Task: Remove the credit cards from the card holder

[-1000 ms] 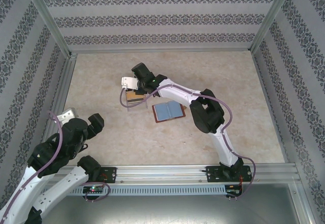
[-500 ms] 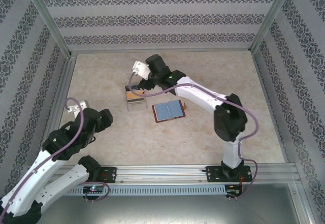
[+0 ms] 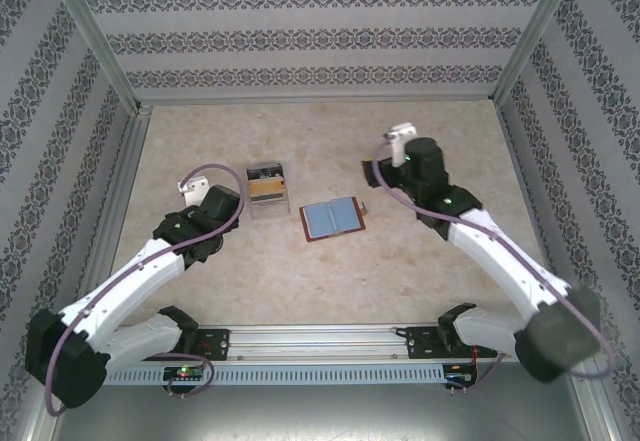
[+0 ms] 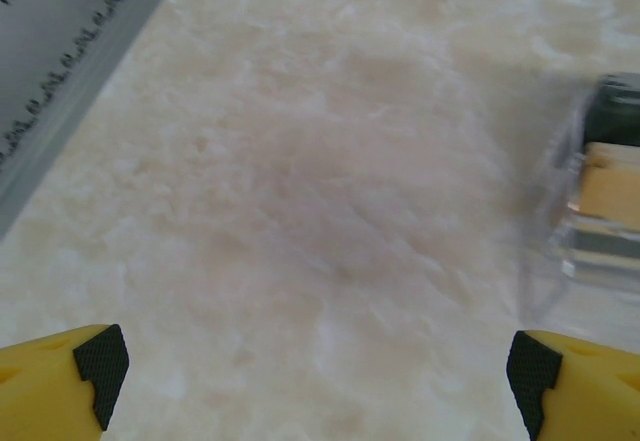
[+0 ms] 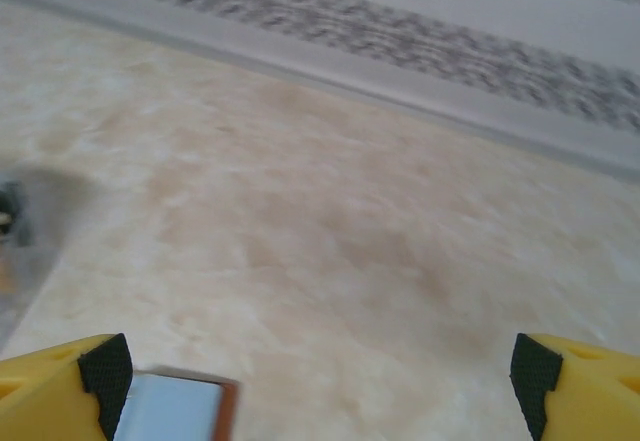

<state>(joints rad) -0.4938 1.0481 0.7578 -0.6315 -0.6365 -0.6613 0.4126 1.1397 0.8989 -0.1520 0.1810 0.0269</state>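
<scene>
Left gripper (image 4: 315, 366) and right gripper (image 5: 318, 371) both gape wide, empty.

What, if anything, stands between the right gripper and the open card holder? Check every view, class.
Nothing visible does. The right gripper, jaws open and empty, hangs to the right of the card holder, with bare table between them. The clear box sits left of the holder, off that path.

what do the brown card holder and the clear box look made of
Card holder: probably leather or a leather look-alike, matte; reddish-brown rim, no glare. Clear box: likely rigid plastic, glossy; its orange-and-black contents show through the see-through walls.
</scene>
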